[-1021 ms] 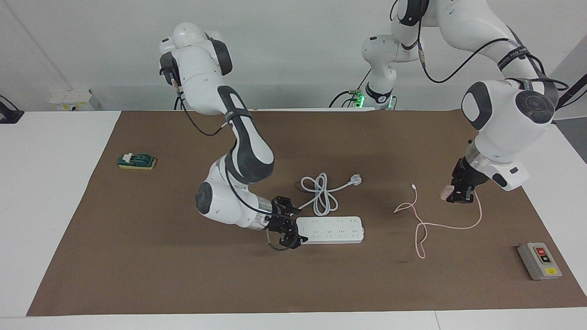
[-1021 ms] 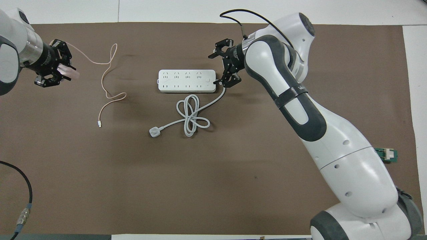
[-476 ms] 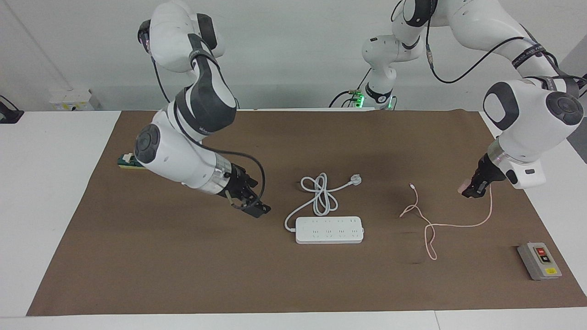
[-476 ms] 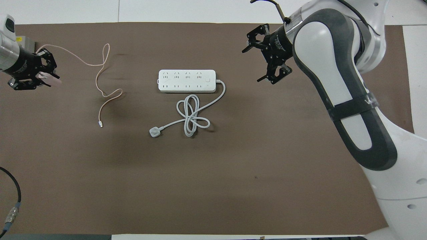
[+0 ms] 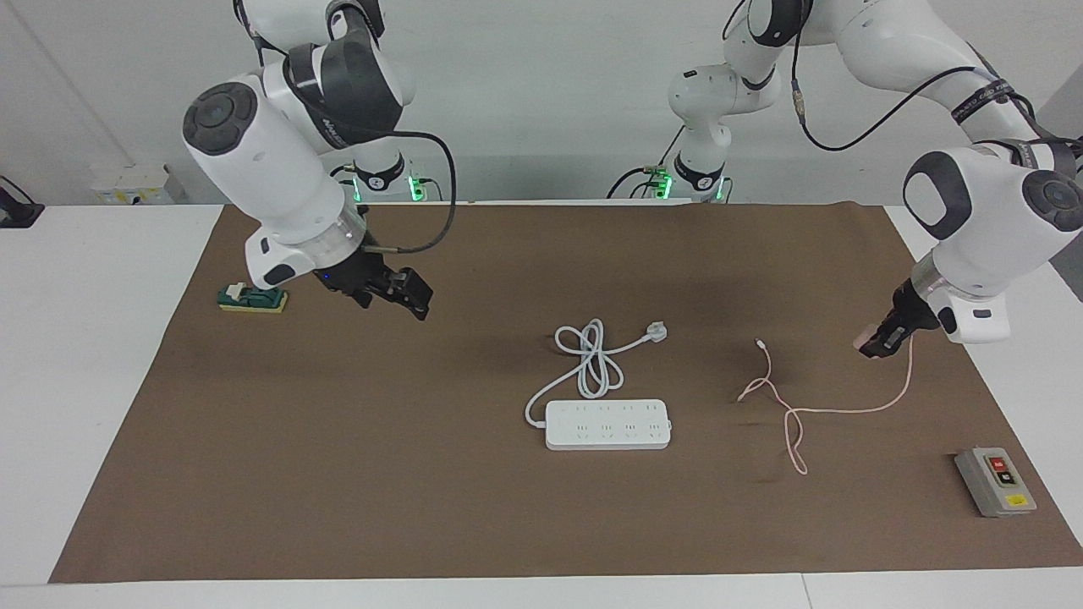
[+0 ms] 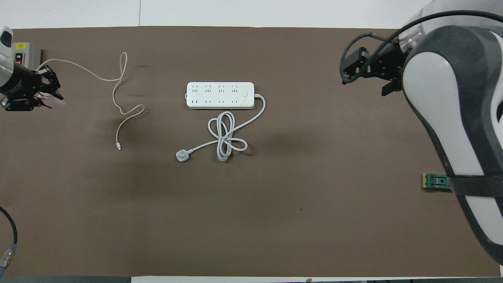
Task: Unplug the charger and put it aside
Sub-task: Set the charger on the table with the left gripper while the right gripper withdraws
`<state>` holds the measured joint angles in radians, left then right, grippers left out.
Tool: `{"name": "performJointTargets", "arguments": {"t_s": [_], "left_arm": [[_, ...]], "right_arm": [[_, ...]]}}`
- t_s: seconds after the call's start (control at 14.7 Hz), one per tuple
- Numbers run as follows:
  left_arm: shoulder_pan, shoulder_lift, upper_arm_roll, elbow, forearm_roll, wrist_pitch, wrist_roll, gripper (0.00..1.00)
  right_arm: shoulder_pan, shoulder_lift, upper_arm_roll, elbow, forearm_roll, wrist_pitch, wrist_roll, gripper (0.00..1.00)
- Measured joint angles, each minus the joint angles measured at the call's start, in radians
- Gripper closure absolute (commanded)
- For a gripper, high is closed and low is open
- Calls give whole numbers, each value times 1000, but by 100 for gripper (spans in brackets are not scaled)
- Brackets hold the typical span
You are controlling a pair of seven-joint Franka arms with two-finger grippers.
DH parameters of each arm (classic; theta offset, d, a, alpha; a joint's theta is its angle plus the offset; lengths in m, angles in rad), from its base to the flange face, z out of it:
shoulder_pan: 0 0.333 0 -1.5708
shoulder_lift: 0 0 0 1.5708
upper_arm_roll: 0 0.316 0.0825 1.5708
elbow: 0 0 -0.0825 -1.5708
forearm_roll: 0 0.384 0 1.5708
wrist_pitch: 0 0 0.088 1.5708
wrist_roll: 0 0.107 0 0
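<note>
The left end effector (image 5: 880, 342) held the charger (image 5: 865, 343), its fingers closed on the small pale-pink adapter cube, low over the brown mat toward the left arm's end of the tabletop, at about 3 o'clock in the facing view. From the cube the thin pink cable (image 5: 791, 414) trailed down onto the mat in loose loops, its tiny white connector (image 5: 762, 342) lying free. The white power strip (image 5: 607, 424) sat well apart at the middle of the mat, no plug in any socket, its own cord (image 5: 590, 359) coiled just nearer the robots. By these views the unplugging was done; what remained was setting the cube down and letting go. The right end effector (image 5: 409, 294) hung in the air at about 10 o'clock, fingers parted and holding nothing, near a green switch block (image 5: 251, 298). A grey push-button box (image 5: 995, 481) lay at 4 o'clock.
</note>
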<state>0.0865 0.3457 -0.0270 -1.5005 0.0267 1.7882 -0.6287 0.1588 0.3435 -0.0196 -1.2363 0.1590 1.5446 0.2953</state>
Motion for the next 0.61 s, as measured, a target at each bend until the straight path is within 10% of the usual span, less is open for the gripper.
{"name": "performJointTargets", "arguments": {"t_s": [0.07,0.2,0.61], "left_arm": [[-2,-1,-4,-1,0,0,1,90],[-10,-1,-15,-11,0,3,2,0],[-16,-10,-13,-33,0,11,91,0]], "right_arm": [[-15,-17,-1,-8,-29,-1,-118,0],[-50,-52,-3,-27,-86,-12,-329,0],[-106,-138,-4,-98,-148,-171,-374,0]]}}
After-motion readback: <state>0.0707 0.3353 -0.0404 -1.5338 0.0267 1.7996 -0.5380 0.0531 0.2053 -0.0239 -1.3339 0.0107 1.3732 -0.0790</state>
